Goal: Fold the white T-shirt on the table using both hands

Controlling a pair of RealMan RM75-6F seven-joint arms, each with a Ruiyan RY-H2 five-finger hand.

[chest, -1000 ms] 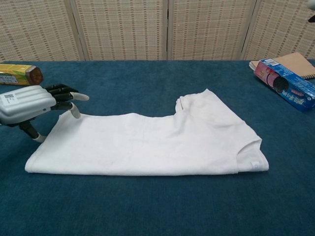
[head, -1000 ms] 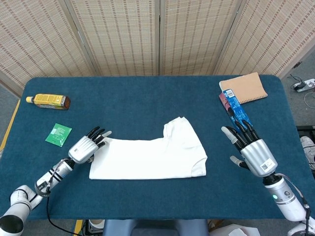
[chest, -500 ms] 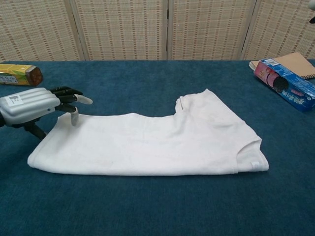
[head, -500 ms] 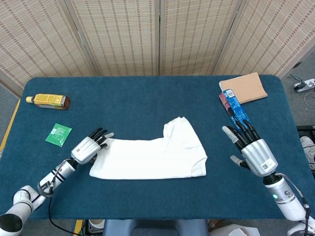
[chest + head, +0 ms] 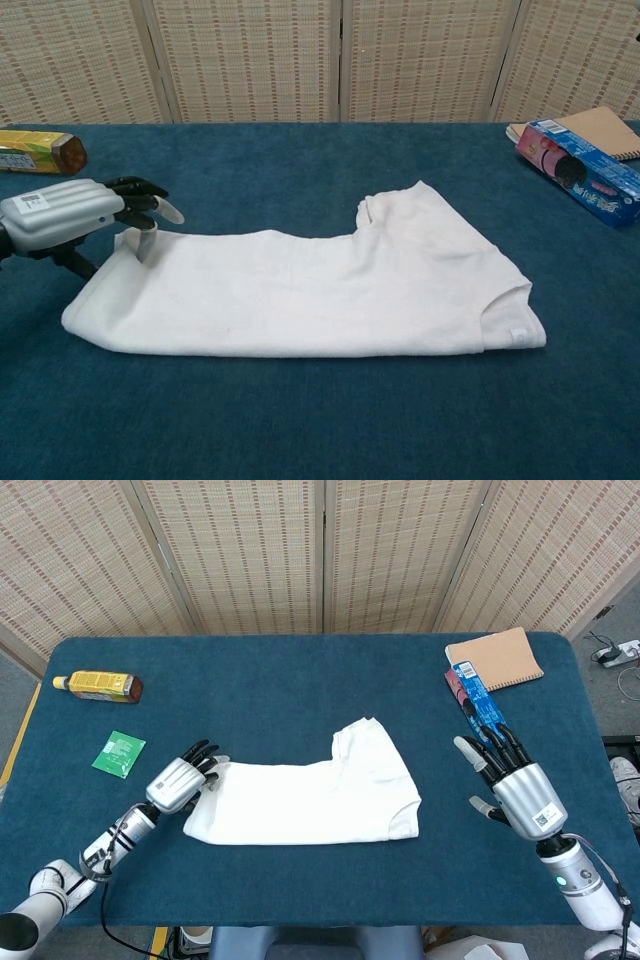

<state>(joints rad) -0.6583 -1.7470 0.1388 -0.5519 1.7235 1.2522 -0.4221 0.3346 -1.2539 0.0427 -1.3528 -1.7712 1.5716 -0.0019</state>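
Both hands had silver-grey metallic backs shaped in ridged segments, with black fingers ending in pale grey tips. The left hand carried a small white label on its back, and a thin black cable ran along its slim silver-and-black forearm. The right hand bore a white sticker too, above a white wrist with a small green light.

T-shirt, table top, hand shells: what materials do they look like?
T-shirt: soft matte white knit, probably cotton; it drapes in rounded folds.
Table: dark teal felt-like or short-pile cover, fuzzy and non-reflective.
Left hand and right hand: smooth silver shells with a soft sheen, metal or painted plastic; fingers black, likely plastic or rubber.
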